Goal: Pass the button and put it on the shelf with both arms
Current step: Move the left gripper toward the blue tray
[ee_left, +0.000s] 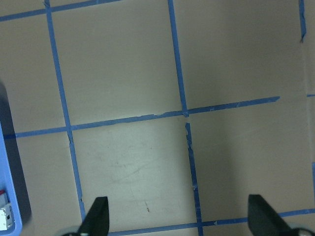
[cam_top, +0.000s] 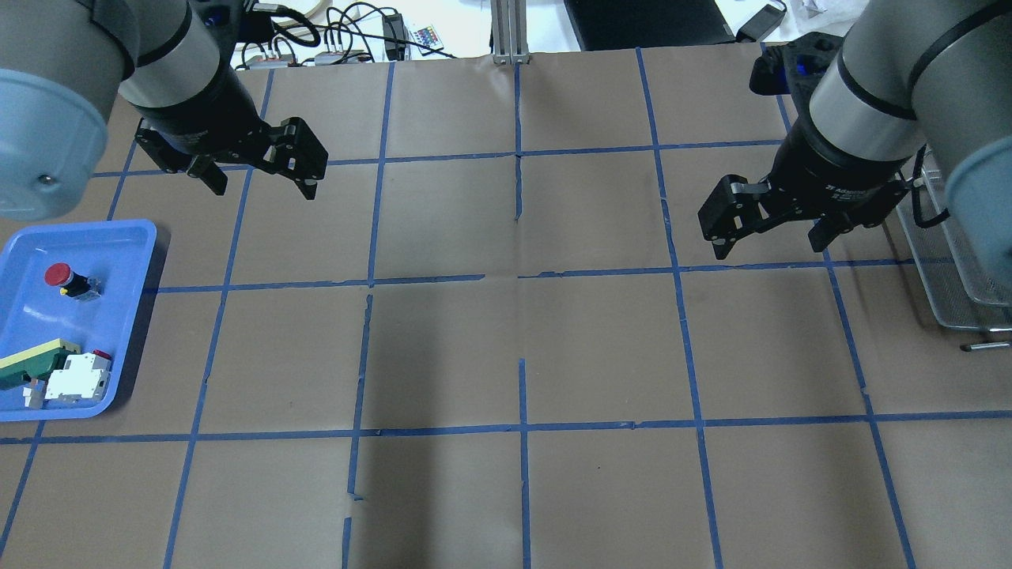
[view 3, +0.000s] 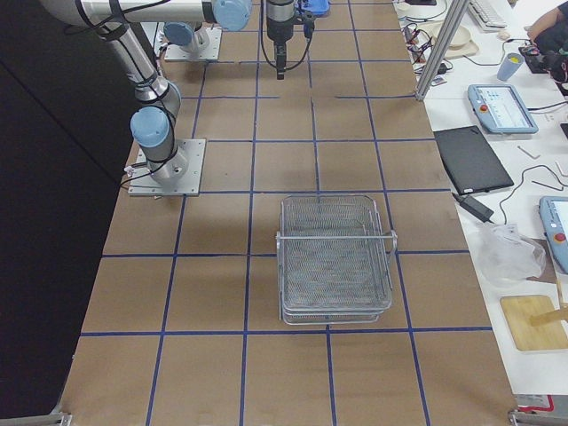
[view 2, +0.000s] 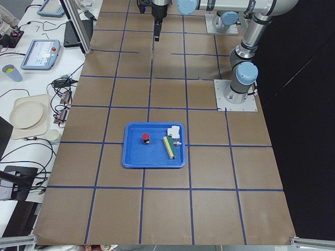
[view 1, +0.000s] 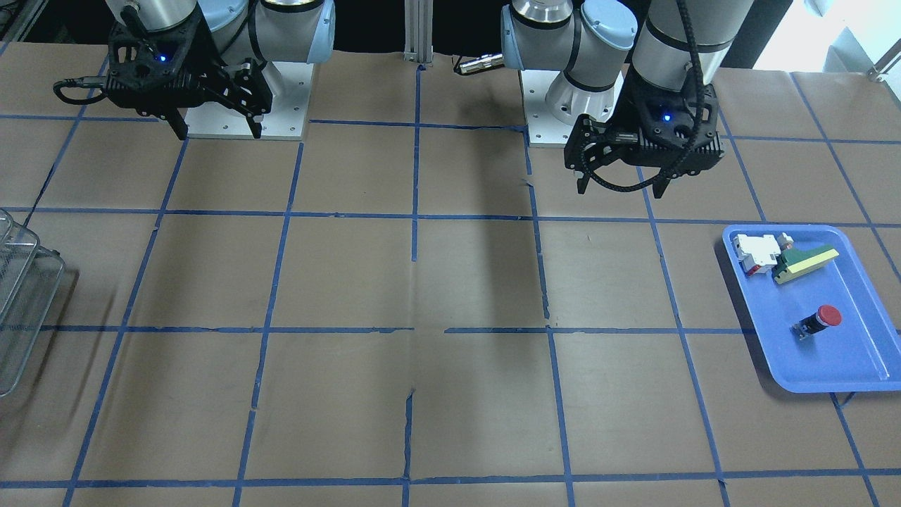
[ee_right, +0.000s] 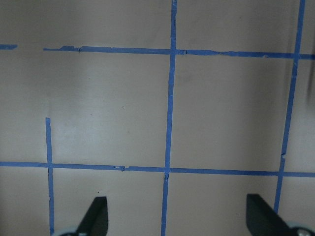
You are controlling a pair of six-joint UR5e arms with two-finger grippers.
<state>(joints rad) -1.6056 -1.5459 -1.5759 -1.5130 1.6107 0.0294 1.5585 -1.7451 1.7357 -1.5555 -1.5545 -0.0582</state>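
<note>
The button (view 1: 820, 320), with a red cap and a black body, stands upright in the blue tray (view 1: 845, 370). It also shows in the overhead view (cam_top: 67, 279) and the exterior left view (view 2: 145, 137). My left gripper (cam_top: 265, 190) hangs open and empty above the table, behind and to the right of the tray; it also shows in the front view (view 1: 623, 189). My right gripper (cam_top: 767, 249) hangs open and empty above the table, just left of the wire-mesh shelf (cam_top: 953, 269). The shelf stands at the table's right end (view 3: 335, 257). Both wrist views show only taped brown table between open fingers.
The tray (cam_top: 118, 237) also holds a white-and-red block (cam_top: 77, 378) and a green-and-yellow wedge (cam_top: 32, 362) near the robot's side. Brown paper with blue tape lines covers the table (cam_top: 522, 348). The arm bases (view 1: 246, 105) stand at the robot's edge.
</note>
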